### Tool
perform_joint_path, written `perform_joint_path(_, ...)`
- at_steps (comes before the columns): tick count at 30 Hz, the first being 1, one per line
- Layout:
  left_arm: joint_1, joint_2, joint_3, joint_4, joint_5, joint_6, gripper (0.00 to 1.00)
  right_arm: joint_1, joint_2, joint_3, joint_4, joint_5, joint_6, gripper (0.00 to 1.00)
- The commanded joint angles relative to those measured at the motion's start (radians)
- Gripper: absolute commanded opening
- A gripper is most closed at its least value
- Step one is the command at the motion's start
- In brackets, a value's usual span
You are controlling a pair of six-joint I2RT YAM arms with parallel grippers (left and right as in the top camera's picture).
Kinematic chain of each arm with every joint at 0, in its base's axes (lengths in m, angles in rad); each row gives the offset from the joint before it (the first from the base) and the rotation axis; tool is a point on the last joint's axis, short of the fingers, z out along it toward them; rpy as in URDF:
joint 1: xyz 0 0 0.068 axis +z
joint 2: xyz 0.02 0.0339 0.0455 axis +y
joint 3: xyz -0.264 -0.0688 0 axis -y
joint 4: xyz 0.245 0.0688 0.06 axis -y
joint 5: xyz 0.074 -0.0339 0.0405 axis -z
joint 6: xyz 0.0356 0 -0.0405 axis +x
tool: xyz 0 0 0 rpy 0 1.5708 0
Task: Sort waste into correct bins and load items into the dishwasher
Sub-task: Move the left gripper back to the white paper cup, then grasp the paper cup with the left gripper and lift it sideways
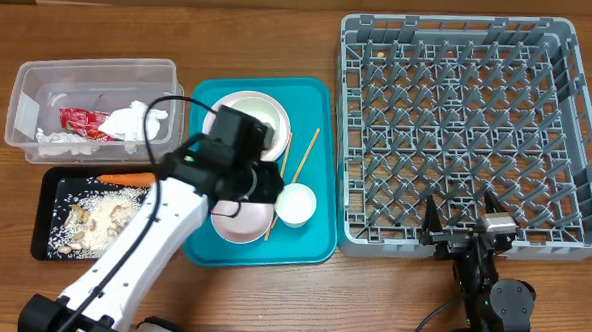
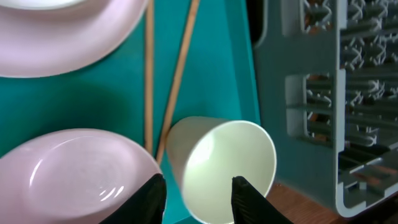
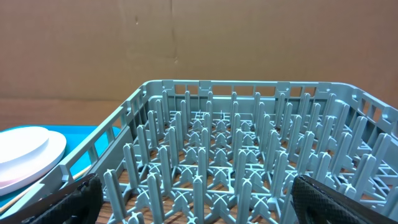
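We find the small white cup [image 2: 217,162] toward the near right corner of the teal tray [image 1: 319,97]. It sits just beside the pink bowl [image 2: 81,177] and the lower ends of the chopsticks [image 2: 177,81]. The left gripper [image 2: 199,194] stands over it with its fingers partly apart, one outside the cup's wall on the bowl side, the other over its mouth. Whether they already pinch the rim we cannot tell. The right gripper [image 1: 462,223] waits, fingers spread wide and empty, at the near edge of the grey dish rack [image 1: 458,123], which holds no dishes yet.

We judge the main risk to be a thin hold on the rim: the cup could swing or slip on the lift and fall onto the bowl. The outer finger may nudge the bowl, and the cup may drag a chopstick along. Carried low, it could catch the rack's wall.
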Motion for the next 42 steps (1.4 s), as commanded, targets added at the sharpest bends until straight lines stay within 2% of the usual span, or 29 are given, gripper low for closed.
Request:
perform_joint_path(1, -0.061, -0.002, 0.024, 0.007, -0.129, -0.053, 0.39, -0.004, -0.01, -0.011, 0.006, -0.003, -0.001, 1.0)
perform_joint_path(4, -0.094, 0.012, 0.024, 0.007, -0.199, -0.107, 0.39, -0.004, -0.01, -0.011, 0.006, -0.003, -0.001, 1.0)
perform_joint_path(8, -0.111, 0.034, 0.024, 0.006, -0.201, -0.141, 0.39, -0.004, -0.01, -0.011, 0.006, -0.003, -0.001, 1.0)
perform_joint_path(17, -0.112, 0.155, 0.023, -0.001, -0.193, -0.143, 0.39, -0.004, -0.01, -0.011, 0.006, -0.003, -0.001, 1.0)
perform_joint_path(20, -0.112, 0.18, 0.023, 0.01, -0.185, -0.146, 0.33, -0.004, -0.01, -0.011, 0.006, -0.003, -0.001, 1.0)
perform_joint_path(25, -0.111, 0.179, 0.03, 0.014, -0.186, -0.146, 0.31, -0.004, -0.01, -0.011, 0.006, -0.003, -0.001, 1.0)
perform_joint_path(31, -0.111, 0.179, 0.064, 0.013, -0.186, -0.146, 0.1, -0.004, -0.01, -0.011, 0.006, -0.003, -0.001, 1.0)
perform_joint_path(35, -0.111, 0.179, 0.074, 0.007, -0.186, -0.146, 0.08, -0.004, -0.01, -0.011, 0.006, -0.003, -0.001, 1.0)
perform_joint_path(36, -0.111, 0.179, 0.074, 0.002, -0.187, -0.146, 0.04, -0.004, -0.01, -0.011, 0.006, -0.003, -0.001, 1.0)
perform_joint_path(42, -0.09, 0.179, 0.083, -0.022, -0.184, -0.146, 0.04, -0.004, -0.01, -0.011, 0.006, -0.003, -0.001, 1.0)
